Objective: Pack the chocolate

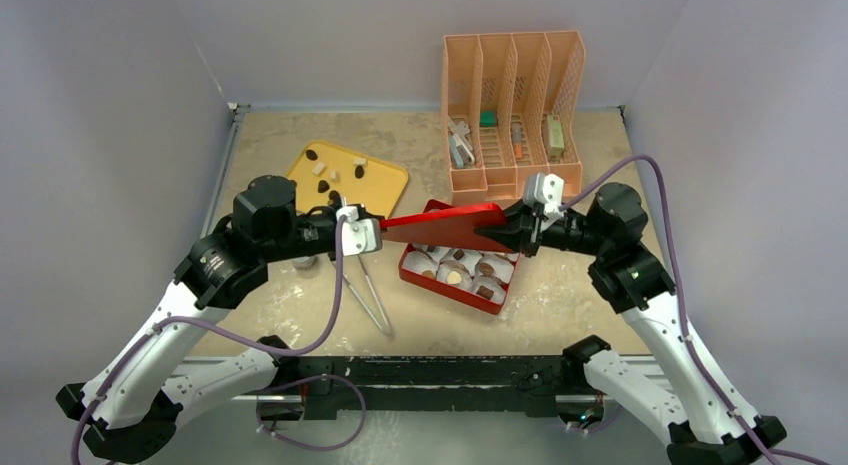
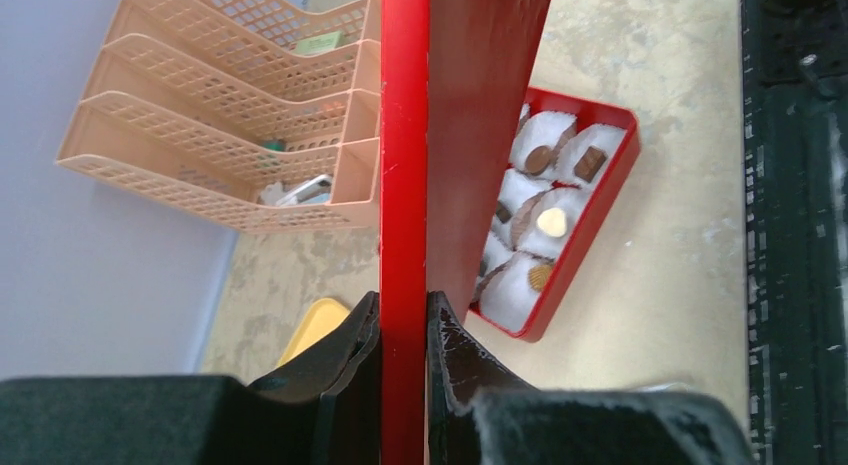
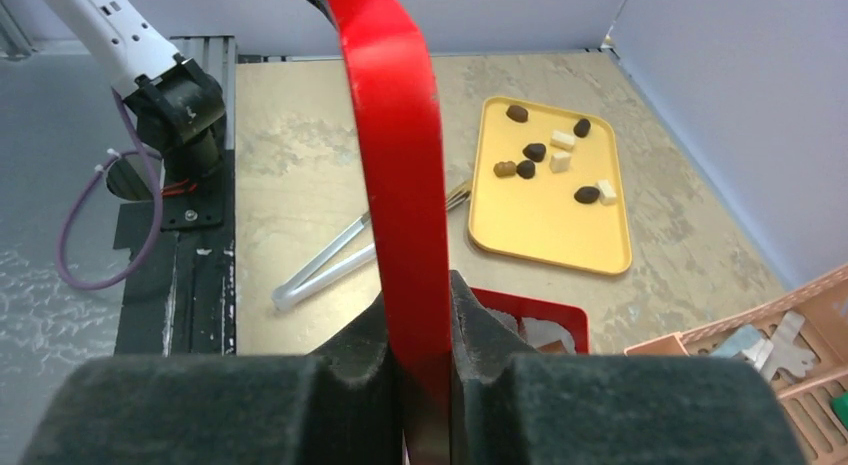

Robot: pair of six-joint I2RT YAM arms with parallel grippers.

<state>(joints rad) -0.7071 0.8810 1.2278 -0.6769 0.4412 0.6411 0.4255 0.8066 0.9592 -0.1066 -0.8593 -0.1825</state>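
Far right on the counter [image 1: 560, 295], a peach mesh file organizer [image 1: 510, 85] with four slots, small odds and ends in their bottoms. Far left, a yellow tray [image 1: 385, 190]. Just near of the tray, clear tongs [image 1: 372, 295] lying flat, tips toward the tray, bend toward the near edge. Centre, an open red box [image 1: 407, 268] lined with white crinkled paper cups [image 1: 455, 275]. Above the box's far side, a red lid [image 1: 445, 225] hanging clear of the counter, strung between the two arms and blocking part of the box from overhead. Left gripper [image 1: 378, 225] with jaws pinched tight on the lid's left end; right gripper [image 1: 505, 225] with jaws likewise pressed against the lid's right end, one finger on each face. In the left wrist view, lid on edge down the middle, hiding the left row of cups. Chocolate [image 1: 323, 186] in two places: several loose pieces scattered on the yellow tray, and single pieces sitting in the cups of the box. On the tray, small dark brown lumps, one tan piece and a few cream-white blocks, mostly apart, some in touching pairs. In the box, a round brown piece, a dark square one, a cream oval and a tan round one, each in its own cup.
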